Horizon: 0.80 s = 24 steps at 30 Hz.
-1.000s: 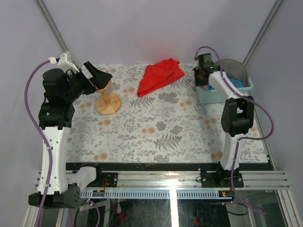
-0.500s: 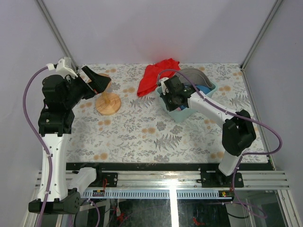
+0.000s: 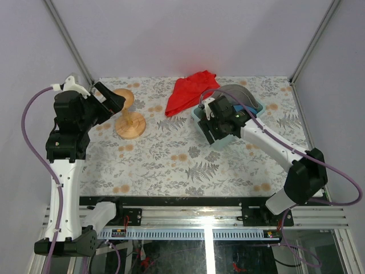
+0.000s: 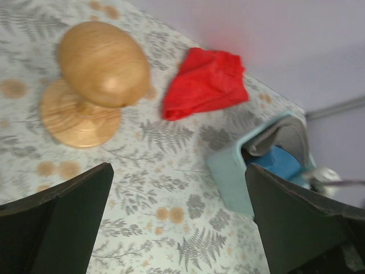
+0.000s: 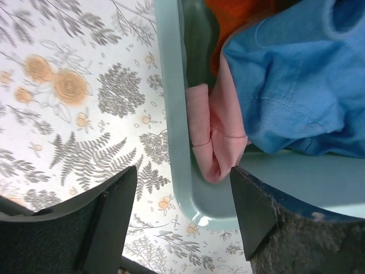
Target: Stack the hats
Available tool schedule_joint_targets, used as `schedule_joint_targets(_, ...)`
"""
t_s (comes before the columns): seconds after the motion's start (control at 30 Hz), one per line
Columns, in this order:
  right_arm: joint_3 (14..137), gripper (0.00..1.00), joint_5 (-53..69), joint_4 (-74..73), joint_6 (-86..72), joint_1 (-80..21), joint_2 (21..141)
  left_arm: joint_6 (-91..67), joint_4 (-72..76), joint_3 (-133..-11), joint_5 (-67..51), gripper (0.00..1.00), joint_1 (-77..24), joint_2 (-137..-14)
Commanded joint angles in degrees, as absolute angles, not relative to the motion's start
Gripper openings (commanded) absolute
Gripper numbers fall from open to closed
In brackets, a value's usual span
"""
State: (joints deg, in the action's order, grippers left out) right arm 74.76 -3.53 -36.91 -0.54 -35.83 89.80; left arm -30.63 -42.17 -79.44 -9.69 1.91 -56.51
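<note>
Overhead view of a floral-patterned bench. At far left, the left gripper hangs above the bench, jaws wide apart, holding nothing. Just beside it stands a round-topped wooden stand. Further back, near the middle, lies a crumpled red cloth. Right of centre sits a pale teal bin holding all four hats. The grey hat curls against its far wall, with the blue hat, pink hat and orange hat bundled inside. The right gripper hovers over the bin's wall, jaws apart. They straddle the wall and a pink fold without clamping either.
</note>
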Motion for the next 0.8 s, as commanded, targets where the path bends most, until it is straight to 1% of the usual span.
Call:
schedule_joint_targets(0.0,79.8,0.73,0.2,-38.7,-3.5,-35.6,84.6,-28.5,-45.8,-78.7,4.6,1.0,1.9,-55.8)
schedule_joint_targets(0.07,80.8,0.72,3.9,-39.5,-4.7,-35.6,83.7,-28.7,-47.4,-78.7,9.4,1.0,2.0,-58.9)
schedule_joint_targets(0.17,80.8,0.7,8.3,-40.6,-6.4,-35.6,82.7,-29.0,-47.6,-78.7,9.9,1.0,4.4,-64.8)
schedule_joint_targets(0.37,78.1,0.7,10.1,-40.3,-7.6,-35.6,78.8,-34.5,-41.5,-73.8,3.5,1.0,15.5,-73.2)
schedule_joint_targets(0.5,76.5,0.69,12.1,-40.3,-9.3,-35.6,76.9,-38.3,-33.3,-69.5,-5.8,0.93,23.4,-77.6)
schedule_joint_targets(0.53,75.9,0.69,12.3,-40.3,-9.8,-35.6,76.4,-38.7,-30.3,-68.5,-8.4,0.92,24.6,-78.5)
schedule_joint_targets(0.6,74.4,0.69,12.4,-39.9,-10.5,-35.6,75.4,-39.8,-24.5,-66.5,-9.9,0.91,25.6,-80.7)
schedule_joint_targets(0.67,72.7,0.69,12.2,-39.4,-10.9,-35.6,74.2,-41.1,-17.3,-64.0,-13.4,0.85,26.1,-83.2)
schedule_joint_targets(0.7,72.3,0.68,12.0,-39.3,-11.2,-35.6,73.9,-42.0,-11.3,-62.4,-16.2,0.81,26.2,-84.8)
schedule_joint_targets(0.73,71.9,0.68,11.8,-39.5,-11.4,-35.6,73.7,-42.5,-8.4,-61.6,-18.3,0.77,26.2,-87.1)
schedule_joint_targets(0.77,71.6,0.68,11.7,-39.5,-11.7,-35.6,73.5,-42.8,-5.5,-61.5,-20.6,0.69,26.2,-89.8)
